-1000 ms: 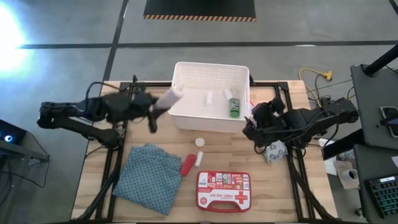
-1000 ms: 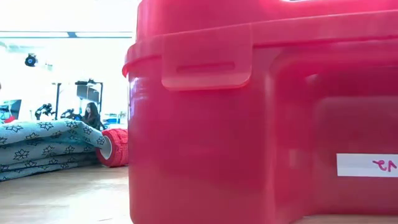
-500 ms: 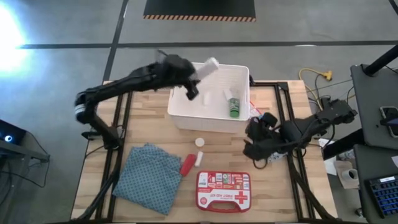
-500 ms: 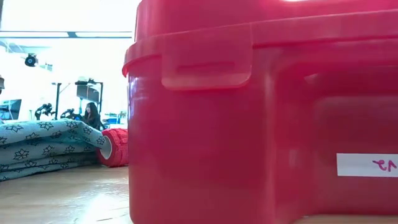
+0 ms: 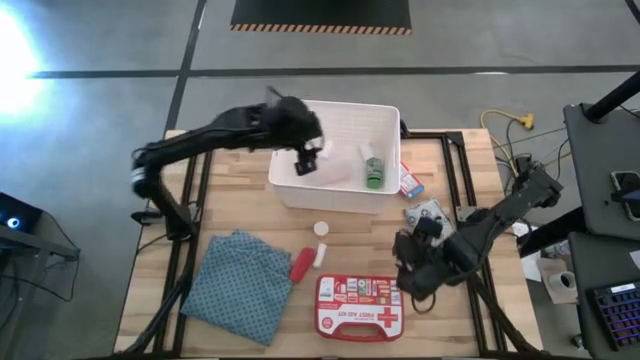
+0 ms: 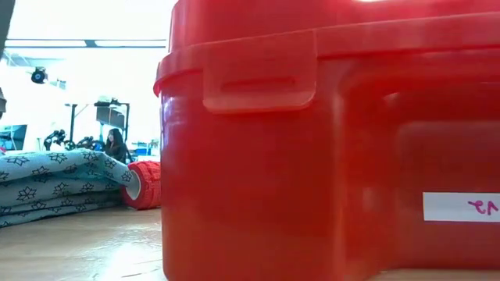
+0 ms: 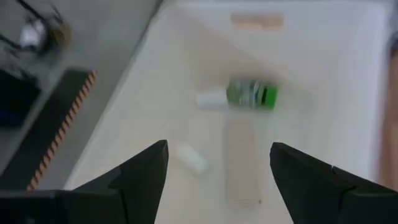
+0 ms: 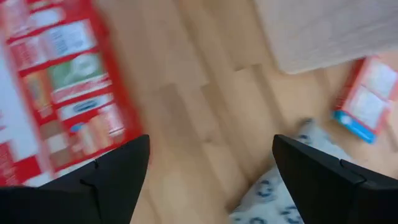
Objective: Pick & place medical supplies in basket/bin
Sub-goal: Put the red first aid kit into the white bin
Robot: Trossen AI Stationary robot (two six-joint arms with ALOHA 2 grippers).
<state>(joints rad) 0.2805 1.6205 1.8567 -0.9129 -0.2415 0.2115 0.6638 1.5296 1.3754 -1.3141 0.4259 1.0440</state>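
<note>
Left tool [image 5: 308, 160] open above bin [image 5: 290, 190]; right tool [image 5: 412, 278] open just beside first aid case [image 5: 358, 305].

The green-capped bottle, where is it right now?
In the high view the green-capped bottle lies inside the white bin, toward its right side; the left gripper hangs open over the bin's left part.

A robotics lab or workshop: a wooden table [image 5: 250, 215] on a black metal frame stands on a bare grey concrete floor [image 5: 120, 40] marked with hazard-striped tape [image 5: 320, 29]. Yellow cables [image 5: 508, 122] and a keyboard [image 5: 612, 312] lie at one side; beyond, a person [image 6: 117, 145] sits among equipment stands [image 6: 109, 117].
</note>
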